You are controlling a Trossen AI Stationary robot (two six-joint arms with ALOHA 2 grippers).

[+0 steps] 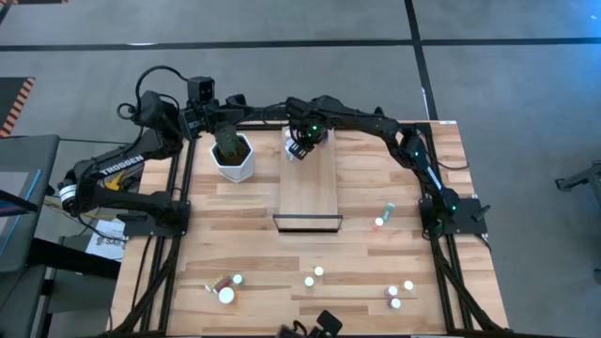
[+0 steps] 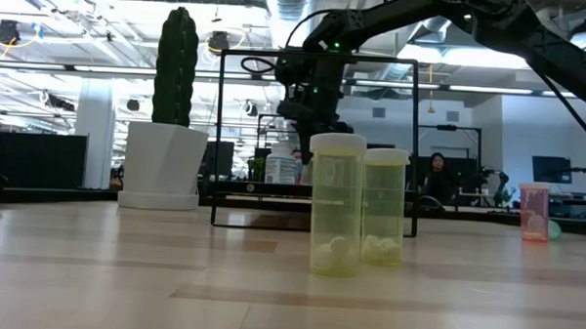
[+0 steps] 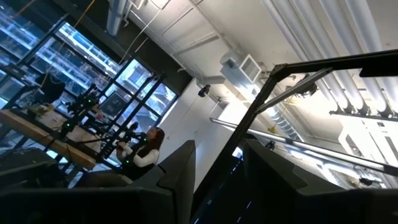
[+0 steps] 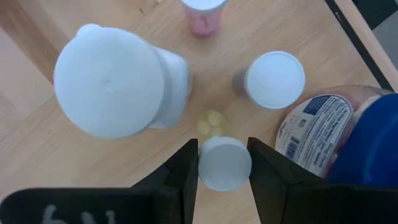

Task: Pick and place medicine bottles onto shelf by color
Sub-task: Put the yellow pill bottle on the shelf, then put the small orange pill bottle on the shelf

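The shelf (image 1: 308,192) lies at the table's middle. My right gripper (image 1: 300,147) hangs over its far end and is shut on a small white-capped bottle with a yellowish body (image 4: 224,163). Around it on the shelf stand a big white bottle (image 4: 109,81), a white-capped bottle (image 4: 273,78), a large blue bottle (image 4: 351,137) and a pink bottle (image 4: 202,15). Several more small bottles stand or lie on the table's near half, such as one pair (image 1: 315,276). My left gripper (image 3: 217,180) is open and empty at the far left, pointing up into the room. My right gripper pinches the small bottle at its white cap (image 4: 202,165) between its two fingers (image 4: 183,171). The fingers come from above, pointing down. The bottle is upright below them. Whether its bottom stands on the shelf board, I cannot tell.
A white hexagonal pot with a cactus (image 1: 232,156) stands left of the shelf's far end. Loose bottles lie right of the shelf (image 1: 382,218), at the near left (image 1: 225,289) and at the near right (image 1: 401,294). In the low view two yellow-green bottles (image 2: 358,206) stand in front.
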